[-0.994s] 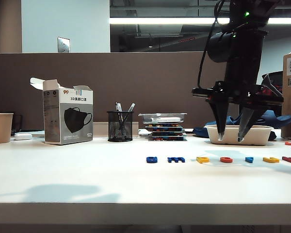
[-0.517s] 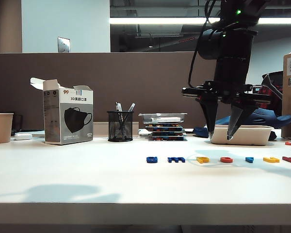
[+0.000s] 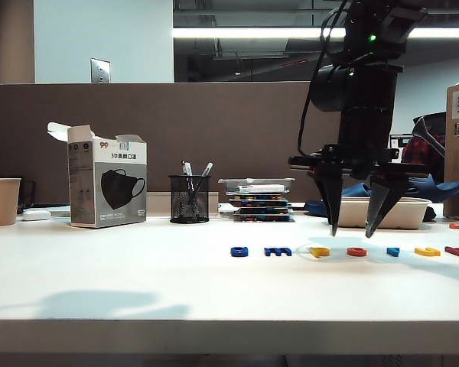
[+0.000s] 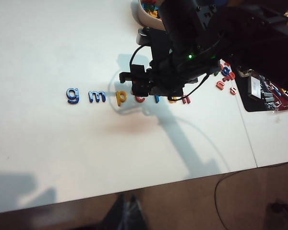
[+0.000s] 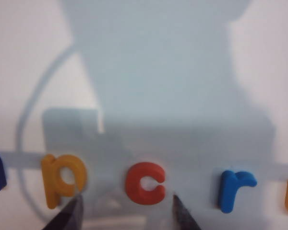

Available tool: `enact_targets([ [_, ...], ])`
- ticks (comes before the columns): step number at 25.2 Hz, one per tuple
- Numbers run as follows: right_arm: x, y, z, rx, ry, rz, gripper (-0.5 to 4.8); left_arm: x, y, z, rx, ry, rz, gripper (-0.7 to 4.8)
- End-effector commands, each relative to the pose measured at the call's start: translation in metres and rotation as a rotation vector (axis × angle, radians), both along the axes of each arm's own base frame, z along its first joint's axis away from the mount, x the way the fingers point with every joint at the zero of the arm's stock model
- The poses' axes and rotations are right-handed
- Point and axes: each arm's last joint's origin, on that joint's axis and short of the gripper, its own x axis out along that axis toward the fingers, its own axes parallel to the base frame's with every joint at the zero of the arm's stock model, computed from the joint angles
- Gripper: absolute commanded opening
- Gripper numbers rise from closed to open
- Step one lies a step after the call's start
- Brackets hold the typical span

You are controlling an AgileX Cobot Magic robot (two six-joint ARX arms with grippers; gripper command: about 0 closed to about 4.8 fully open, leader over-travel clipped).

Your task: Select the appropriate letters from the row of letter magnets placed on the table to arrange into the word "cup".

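The right tool (image 3: 353,229) has come down lower at middle right, open and empty, over the red c (image 5: 145,182). Left tool unseen.

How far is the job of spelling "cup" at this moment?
Nothing is placed yet: the red c, yellow p and yellow u lie in the row. In hand: the right gripper, open and empty, hangs above the c. The left gripper is not in view. All three picks remain.
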Motion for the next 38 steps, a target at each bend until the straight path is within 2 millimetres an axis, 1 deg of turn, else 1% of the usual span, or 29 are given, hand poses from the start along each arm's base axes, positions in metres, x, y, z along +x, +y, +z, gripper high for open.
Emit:
enact_targets([
  [1,0.002,0.001,-0.004,-0.004,0.001,0.008,2.34,0.000,0.001,0.001,-0.001,-0.008,0.002,-0.05],
  [7,-0.002,0.000,-0.018,-0.011,0.019,0.007,2.34,0.000,0.001,0.001,-0.001,-0.008,0.002,-0.05],
  [26,0.000,0.000,-0.018,-0.007,0.010,0.003,2.28,0.000,0.001,0.001,-0.001,-0.008,0.002,-0.05],
  [27,0.000,0.000,-0.018,-0.006,0.012,-0.002,2.06,0.000,0.001,0.001,-0.001,-0.008,0.002,-0.05],
  [28,0.000,0.000,-0.018,-0.006,0.012,-0.002,1.99,0.000,0.001,0.001,-0.001,-0.008,0.002,-0.05],
  [38,-0.002,-0.001,-0.019,-0.010,0.024,-0.002,1.98,0.000,0.001,0.001,-0.001,-0.008,0.002,-0.05],
])
